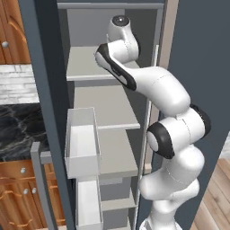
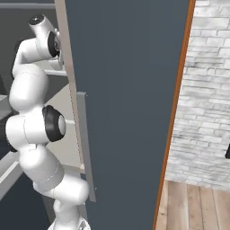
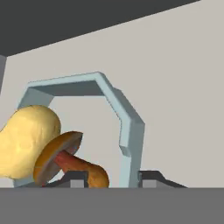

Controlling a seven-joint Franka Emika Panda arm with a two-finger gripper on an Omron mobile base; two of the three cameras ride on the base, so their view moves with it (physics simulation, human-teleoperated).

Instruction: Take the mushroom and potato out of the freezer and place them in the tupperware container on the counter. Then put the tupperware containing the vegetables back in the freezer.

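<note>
Inside, pale blue tupperware container (image 3: pixel 127 127) on a grey freezer (image 1: pixel 103 105) shelf, yellow potato (image 3: pixel 26 140), brown mushroom (image 3: pixel 65 159), gripper (image 3: pixel 114 178) fingertips straddling the rim, grip unclear, container's near end cut off.

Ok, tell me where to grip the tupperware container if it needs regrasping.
Take the tupperware container by its upright side wall nearest the claw, one finger inside, one outside. That rim is thin and straight, and clear of the potato and mushroom lying inside.
</note>
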